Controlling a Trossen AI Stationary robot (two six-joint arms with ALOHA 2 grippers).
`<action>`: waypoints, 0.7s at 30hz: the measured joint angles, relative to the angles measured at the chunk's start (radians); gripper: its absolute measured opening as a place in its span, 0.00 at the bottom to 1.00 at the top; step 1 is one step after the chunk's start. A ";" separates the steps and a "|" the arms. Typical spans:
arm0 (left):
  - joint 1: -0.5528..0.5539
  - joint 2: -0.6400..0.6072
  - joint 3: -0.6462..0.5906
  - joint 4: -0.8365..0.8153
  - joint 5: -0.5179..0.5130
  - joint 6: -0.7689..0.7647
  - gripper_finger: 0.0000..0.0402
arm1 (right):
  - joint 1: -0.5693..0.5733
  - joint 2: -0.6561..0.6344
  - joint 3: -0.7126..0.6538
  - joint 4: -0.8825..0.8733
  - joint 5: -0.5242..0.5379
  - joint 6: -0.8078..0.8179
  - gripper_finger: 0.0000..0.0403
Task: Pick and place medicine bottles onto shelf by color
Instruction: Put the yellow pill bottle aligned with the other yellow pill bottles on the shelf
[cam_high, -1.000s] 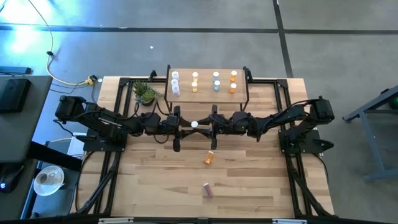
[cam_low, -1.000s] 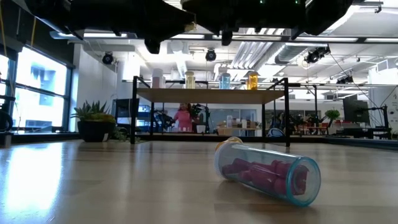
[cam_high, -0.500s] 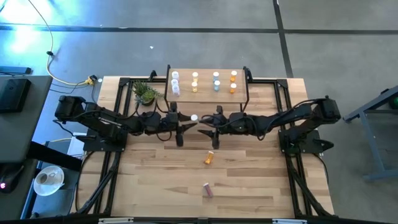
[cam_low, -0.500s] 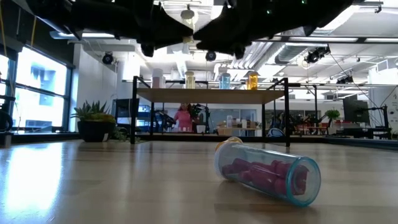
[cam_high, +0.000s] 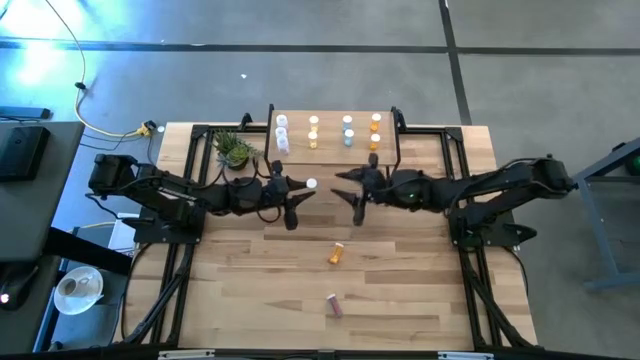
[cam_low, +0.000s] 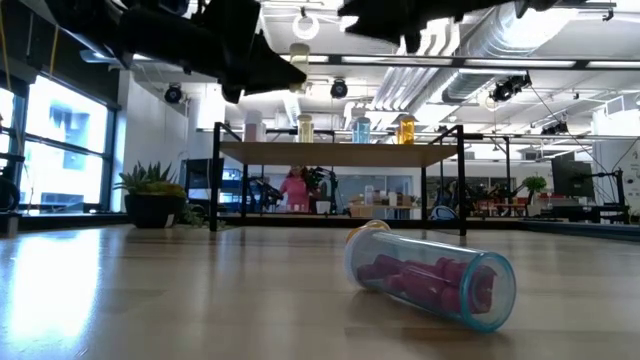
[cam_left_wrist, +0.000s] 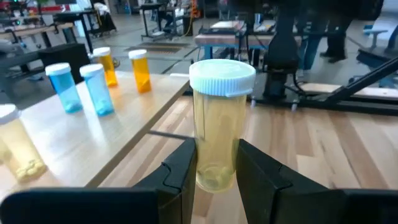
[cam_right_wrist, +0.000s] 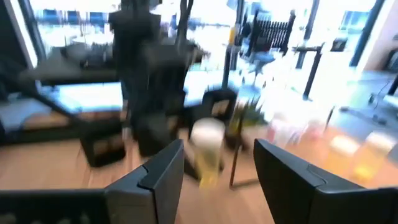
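My left gripper (cam_high: 302, 191) is above the table's middle, just near of the shelf (cam_high: 333, 150), and is shut on a pale yellow medicine bottle with a white cap (cam_left_wrist: 216, 134); its cap also shows in the high view (cam_high: 311, 184). My right gripper (cam_high: 350, 193) is open and empty a little to the bottle's right. Clear, yellow, blue and orange bottles stand on the shelf (cam_left_wrist: 93, 134). An orange bottle (cam_high: 336, 253) and a purple one (cam_high: 334, 305) lie on their sides on the table. My left gripper pinches the yellow bottle's lower body (cam_left_wrist: 214, 177) between its two fingers (cam_left_wrist: 180, 171). The fingers come about level from the table's left side. The bottle stands upright in the hold, cap up, lifted clear of the table.
A small potted plant (cam_high: 235, 150) stands left of the shelf. The purple bottle (cam_low: 430, 278) lies close to the low camera, with the orange one (cam_low: 368, 228) behind it. The shelf's black legs (cam_low: 215, 180) stand at the table's far side.
My right gripper has drawn back from the yellow bottle toward the table's right edge. The bottle stays in my left gripper, which has shifted a little toward the shelf.
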 joint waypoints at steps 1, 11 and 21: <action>0.003 0.000 0.000 -0.009 0.000 0.000 0.21 | -0.005 -0.013 0.001 0.022 0.002 -0.003 0.46; 0.024 0.002 -0.001 -0.064 0.008 -0.027 0.21 | -0.085 0.025 0.246 -0.263 -0.038 -0.041 0.46; 0.024 0.002 -0.001 -0.087 0.007 -0.027 0.21 | -0.099 0.160 0.357 -0.413 -0.153 -0.083 0.46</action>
